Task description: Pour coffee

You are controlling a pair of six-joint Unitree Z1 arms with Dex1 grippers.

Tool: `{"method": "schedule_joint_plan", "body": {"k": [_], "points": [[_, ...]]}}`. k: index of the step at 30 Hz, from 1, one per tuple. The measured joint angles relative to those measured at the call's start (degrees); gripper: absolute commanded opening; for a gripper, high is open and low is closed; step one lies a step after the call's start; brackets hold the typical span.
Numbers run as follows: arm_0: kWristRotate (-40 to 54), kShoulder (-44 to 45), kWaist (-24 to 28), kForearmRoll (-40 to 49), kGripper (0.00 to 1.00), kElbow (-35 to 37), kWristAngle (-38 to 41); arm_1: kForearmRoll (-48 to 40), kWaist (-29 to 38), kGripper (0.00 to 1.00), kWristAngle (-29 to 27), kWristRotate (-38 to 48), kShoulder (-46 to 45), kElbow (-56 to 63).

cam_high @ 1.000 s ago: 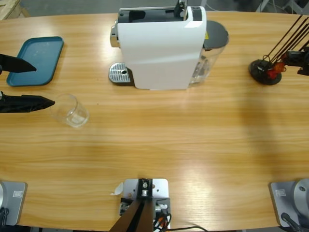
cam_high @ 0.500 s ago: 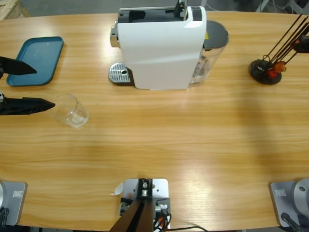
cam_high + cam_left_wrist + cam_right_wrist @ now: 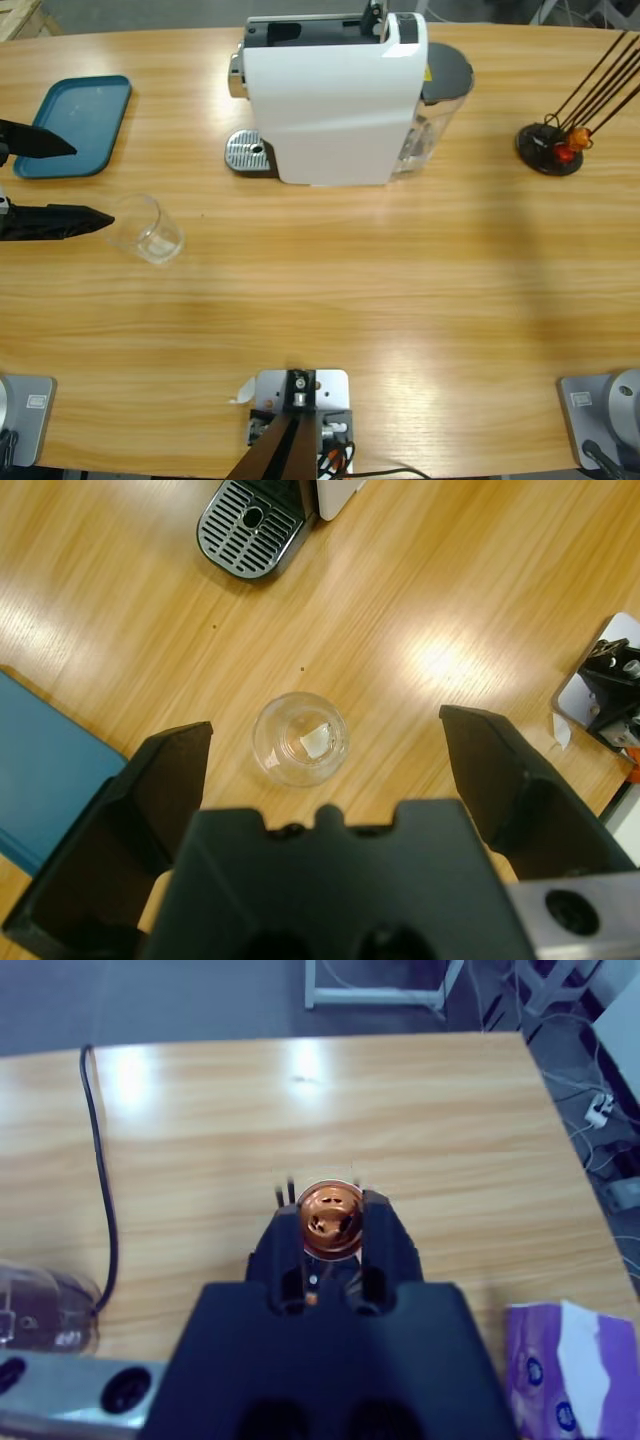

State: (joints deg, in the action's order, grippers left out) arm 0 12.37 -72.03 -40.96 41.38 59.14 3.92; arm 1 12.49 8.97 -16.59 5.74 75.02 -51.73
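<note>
A small clear glass (image 3: 146, 228) stands empty on the wooden table left of the white coffee machine (image 3: 335, 95). No coffee is in view. My left gripper (image 3: 93, 182) comes in from the left edge with its jaws wide open, just short of the glass and not touching it. The left wrist view shows the glass (image 3: 300, 739) a little ahead, centred between the spread jaws of the left gripper (image 3: 325, 730). In the right wrist view my right gripper (image 3: 330, 1210) is shut on a copper-orange coffee capsule (image 3: 331, 1224) above the table. The right arm is outside the high view.
The machine's metal drip tray (image 3: 250, 152) faces the left side, and a blue tray (image 3: 78, 125) lies at far left. A black capsule stand with thin rods (image 3: 549, 147) is at right. A black cable (image 3: 100, 1190) and a purple tissue pack (image 3: 565, 1370) lie under the right gripper.
The right gripper, seen beside the capsule stand at the right edge a second ago, has pulled out of the high view. The left gripper has barely moved.
</note>
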Motion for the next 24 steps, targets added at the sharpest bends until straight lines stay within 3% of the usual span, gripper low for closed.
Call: {"method": "schedule_joint_plan", "body": {"k": [13, 18, 24], "points": [[-0.22, 0.00, -0.31, -0.54, 0.990, -0.32, 0.00, 10.09, 6.89, 0.000, -1.30, 1.33, -12.69, -2.81], [-1.30, 0.00, -1.76, -1.25, 0.988, -0.35, 0.00, 8.79, 13.28, 0.000, 10.53, 7.68, -16.08, -4.06], [-2.56, 0.20, -2.55, -1.44, 0.989, -1.04, 0.00, -0.36, 23.38, 0.000, 23.47, 13.21, -15.71, -4.22]]}}
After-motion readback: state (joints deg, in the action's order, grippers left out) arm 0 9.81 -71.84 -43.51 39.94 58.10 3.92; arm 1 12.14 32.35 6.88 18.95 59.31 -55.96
